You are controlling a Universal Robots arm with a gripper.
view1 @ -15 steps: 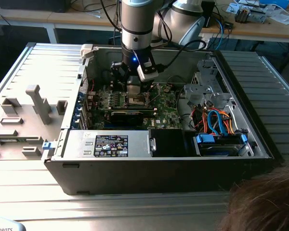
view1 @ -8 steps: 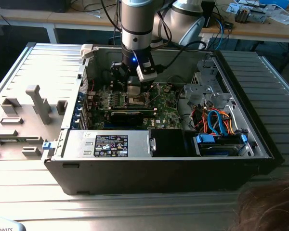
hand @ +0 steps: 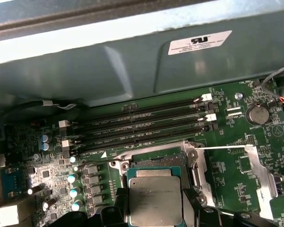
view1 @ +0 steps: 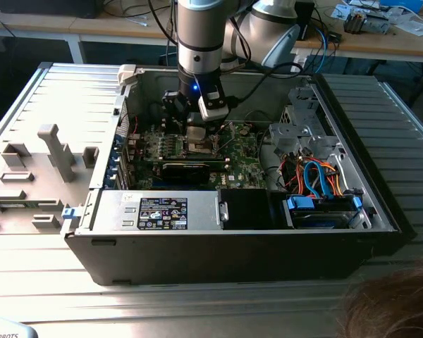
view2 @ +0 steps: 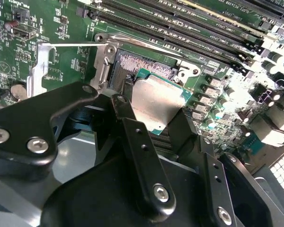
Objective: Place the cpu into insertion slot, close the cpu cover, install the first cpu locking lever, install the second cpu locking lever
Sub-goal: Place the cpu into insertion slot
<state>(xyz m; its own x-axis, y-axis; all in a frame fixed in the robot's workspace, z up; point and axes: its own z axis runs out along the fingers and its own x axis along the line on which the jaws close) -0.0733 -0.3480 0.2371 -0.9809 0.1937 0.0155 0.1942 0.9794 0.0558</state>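
At the exterior view's left, a grey tray (view1: 28, 176) lies beside the open computer case (view1: 233, 246). In the middle, the arm reaches down to the green board (view1: 243, 158). The gripper (view2: 157, 118) squeezes the cpu (view2: 154, 101) between its black fingers (view2: 124, 111), right over the insertion slot (view2: 137, 64). Part of the slot shows. The cpu cover (hand: 261, 172) is flipped open beside the slot. Blue and orange wires (view1: 321, 179) sit at the right.

Silver-topped cpu (view2: 156, 101) hangs over the insertion slot (view2: 142, 64); cpu cover (hand: 259, 168) swung open.
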